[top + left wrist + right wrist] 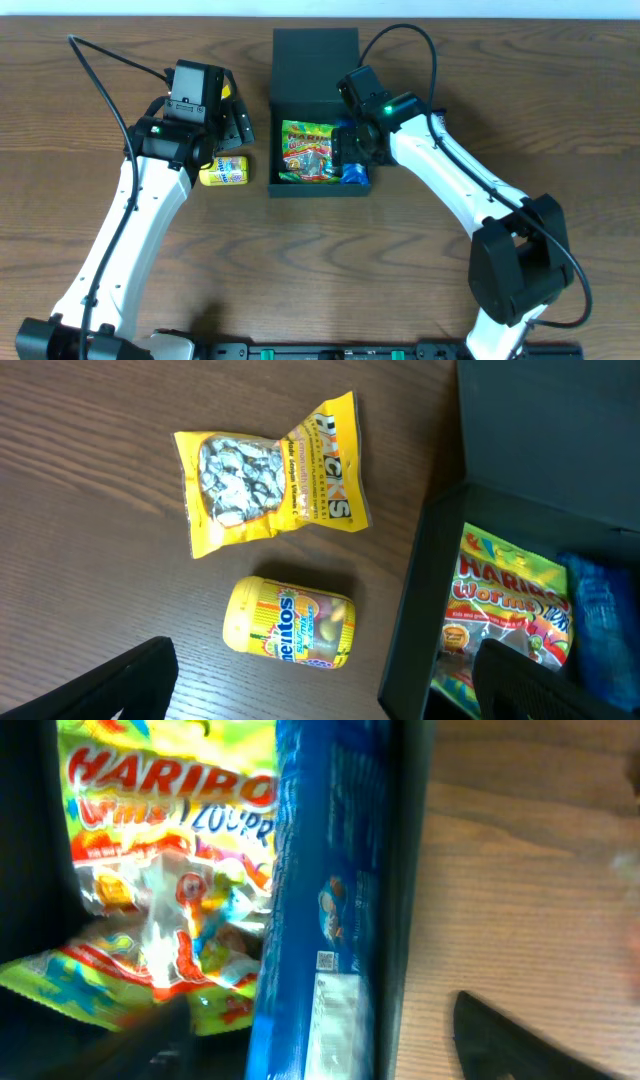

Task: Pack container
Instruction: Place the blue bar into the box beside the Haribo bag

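Note:
The container (276, 150) is a dark box with its flap lid (315, 55) open at the back. Inside lie a Haribo bag (308, 150) and a blue packet (353, 173) standing on edge against the right wall. My right gripper (350, 148) is open above that wall. In the right wrist view (320, 1050) one finger is over the Haribo bag (170, 870) and the other outside the box, with the blue packet (330, 870) between them. My left gripper (228, 118) is open and empty (320, 695), above a Mentos bottle (292, 622) and a yellow snack bag (270, 475).
The Mentos bottle (224, 170) lies on its side on the wooden table, just left of the container. The yellow bag is mostly hidden under my left gripper in the overhead view. The container's left wall (420, 600) shows close to the Mentos bottle in the left wrist view.

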Available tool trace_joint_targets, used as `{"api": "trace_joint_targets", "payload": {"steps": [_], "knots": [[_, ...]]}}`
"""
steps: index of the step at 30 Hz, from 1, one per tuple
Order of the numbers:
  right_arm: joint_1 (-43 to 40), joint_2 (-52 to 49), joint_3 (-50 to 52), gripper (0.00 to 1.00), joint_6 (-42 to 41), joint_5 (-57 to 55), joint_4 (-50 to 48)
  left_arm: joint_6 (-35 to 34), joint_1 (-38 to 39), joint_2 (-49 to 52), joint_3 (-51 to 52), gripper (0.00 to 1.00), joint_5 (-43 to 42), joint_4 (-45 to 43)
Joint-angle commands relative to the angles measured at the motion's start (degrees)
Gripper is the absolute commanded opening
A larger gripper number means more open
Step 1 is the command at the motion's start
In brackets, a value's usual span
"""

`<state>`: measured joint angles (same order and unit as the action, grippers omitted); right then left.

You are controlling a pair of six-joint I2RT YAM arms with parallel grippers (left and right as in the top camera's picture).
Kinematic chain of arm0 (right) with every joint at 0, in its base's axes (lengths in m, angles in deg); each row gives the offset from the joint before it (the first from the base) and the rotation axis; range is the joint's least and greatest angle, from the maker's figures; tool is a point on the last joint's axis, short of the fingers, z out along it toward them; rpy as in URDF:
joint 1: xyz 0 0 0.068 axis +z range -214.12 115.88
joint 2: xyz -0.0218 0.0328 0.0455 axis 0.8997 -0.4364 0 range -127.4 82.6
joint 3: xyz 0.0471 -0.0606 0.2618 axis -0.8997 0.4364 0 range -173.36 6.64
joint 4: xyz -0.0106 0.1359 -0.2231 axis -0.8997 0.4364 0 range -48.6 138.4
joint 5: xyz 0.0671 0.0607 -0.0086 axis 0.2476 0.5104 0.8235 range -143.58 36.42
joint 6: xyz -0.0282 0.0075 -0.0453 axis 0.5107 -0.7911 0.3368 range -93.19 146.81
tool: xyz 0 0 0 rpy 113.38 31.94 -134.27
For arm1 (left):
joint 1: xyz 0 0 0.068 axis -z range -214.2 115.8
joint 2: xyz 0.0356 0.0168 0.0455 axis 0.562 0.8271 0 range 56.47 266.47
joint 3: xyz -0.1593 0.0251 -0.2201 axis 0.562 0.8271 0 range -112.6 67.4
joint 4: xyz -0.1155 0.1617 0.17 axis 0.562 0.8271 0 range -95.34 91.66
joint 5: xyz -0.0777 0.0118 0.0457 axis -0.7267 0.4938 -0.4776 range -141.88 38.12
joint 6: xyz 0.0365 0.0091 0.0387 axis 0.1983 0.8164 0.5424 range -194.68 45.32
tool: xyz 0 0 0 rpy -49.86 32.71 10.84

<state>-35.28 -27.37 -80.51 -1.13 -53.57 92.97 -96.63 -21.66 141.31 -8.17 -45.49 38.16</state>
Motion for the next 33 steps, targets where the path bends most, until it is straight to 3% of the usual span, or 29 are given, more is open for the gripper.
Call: {"api": "trace_joint_targets", "payload": {"steps": [1,7,8,9,10,24,33], "knots": [[0.07,1.03,-1.46,0.99,-0.37,-1.07,1.11,1.7,-0.15,-1.01,-0.83,0.95,-0.02,0.15],[0.07,3.08,-6.56,0.96,-0.72,-1.09,3.19,2.29,-0.22,-1.01,-0.83,0.95,-0.02,0.15],[0.07,3.67,-6.6,0.71,-0.66,-1.09,2.84,2.29,-0.22,-1.01,-0.83,0.95,-0.02,0.15],[0.07,3.69,-6.58,0.26,0.07,-1.03,2.93,2.29,-0.22,-1.01,-0.83,0.95,-0.02,0.15],[0.13,3.54,-6.43,0.02,0.39,-1.05,3.37,2.29,-0.22,-1.01,-0.83,0.95,-0.02,0.15],[1.44,0.92,3.74,0.01,4.46,1.97,0.92,2.27,-0.22,-1.01,-0.83,0.95,-0.04,0.15],[1.66,0.87,12.48,0.01,4.48,1.9,-8.66,2.27,-0.2,-1.01,-0.83,0.95,-0.48,0.13]]}}
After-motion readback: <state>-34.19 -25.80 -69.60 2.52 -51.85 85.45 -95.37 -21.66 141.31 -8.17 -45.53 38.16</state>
